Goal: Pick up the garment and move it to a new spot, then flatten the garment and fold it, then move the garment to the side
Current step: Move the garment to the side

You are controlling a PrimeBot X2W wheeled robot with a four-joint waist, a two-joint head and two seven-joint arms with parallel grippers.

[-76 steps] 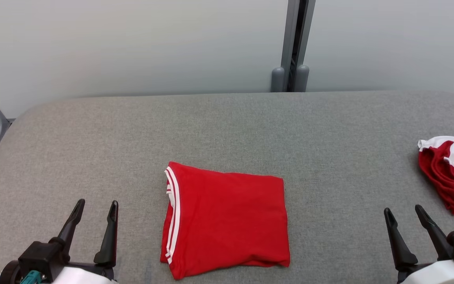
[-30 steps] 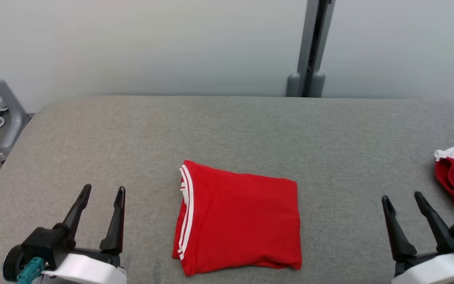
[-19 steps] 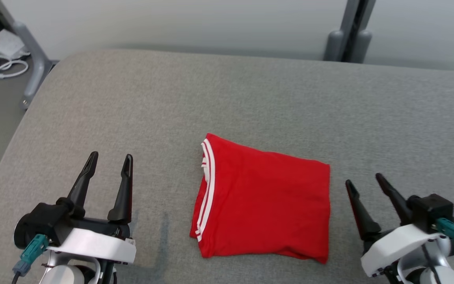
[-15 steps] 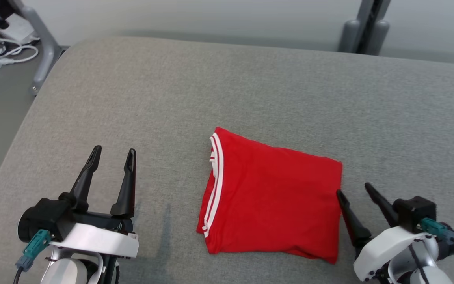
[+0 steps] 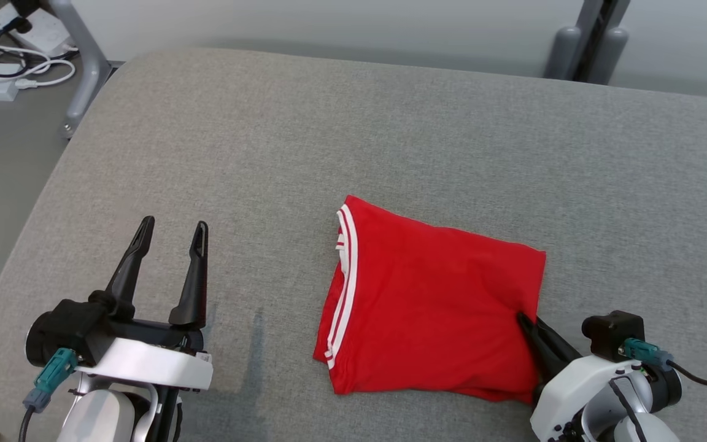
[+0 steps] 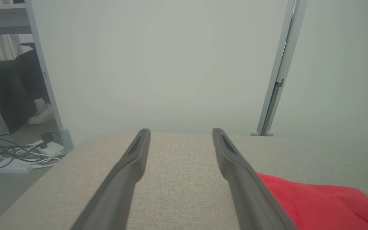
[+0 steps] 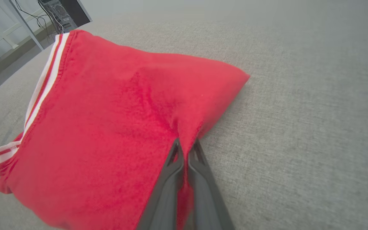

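The folded red garment (image 5: 433,307) with white stripes along its left edge lies on the grey padded table (image 5: 353,141). My right gripper (image 5: 528,325) is shut on the garment's right edge; in the right wrist view the fingers (image 7: 200,172) pinch a ridge of red cloth (image 7: 107,127) between them. My left gripper (image 5: 172,230) stands open to the left of the garment, apart from it, nothing between its fingers. In the left wrist view the open left gripper (image 6: 180,134) points across the table, with the garment's red corner (image 6: 318,204) at the lower right.
The table's rounded left edge (image 5: 28,233) drops to the floor, where a power strip and cables (image 5: 3,67) lie beside a grey frame leg (image 5: 83,67). A grey post (image 5: 587,43) stands behind the table. Bare grey cloth lies beyond and left of the garment.
The camera has tilted down and turned left. My right gripper has moved left onto the garment's right edge and shut on the cloth. The left gripper has stayed open.
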